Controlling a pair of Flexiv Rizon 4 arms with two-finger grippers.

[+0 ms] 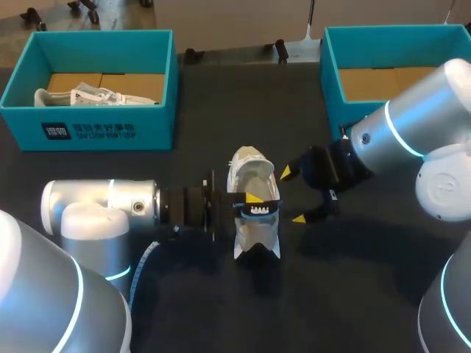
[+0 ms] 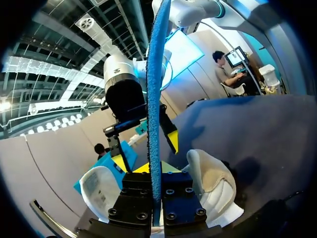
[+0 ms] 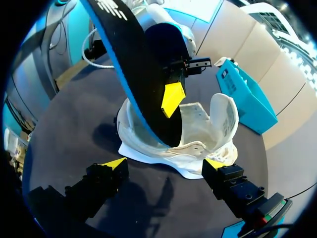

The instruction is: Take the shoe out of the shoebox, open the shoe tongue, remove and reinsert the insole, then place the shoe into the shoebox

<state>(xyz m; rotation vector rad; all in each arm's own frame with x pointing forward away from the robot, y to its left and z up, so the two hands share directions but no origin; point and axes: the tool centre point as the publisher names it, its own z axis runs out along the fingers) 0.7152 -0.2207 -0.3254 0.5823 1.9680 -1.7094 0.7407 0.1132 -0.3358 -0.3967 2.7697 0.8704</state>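
1. Clamped in the left hand [image 1: 252, 204] at mid-frame: the insole [image 3: 133, 64], held on edge, one end dipping into the shoe [image 1: 250, 173].
2. Just right of that, the right hand [image 1: 292, 195]: fingers spread wide, gripping nothing.
3. On the counter [image 1: 353, 294] at centre: the shoe, out of its box, mouth gaping. Judged done: take-out and tongue. Insole leaving or returning, cannot tell.
4. Upper left, a shoebox [image 1: 88, 132] with another shoe [image 1: 88, 95]; upper right, a second shoebox [image 1: 331, 66]. Left to do: seating the insole, boxing the shoe.
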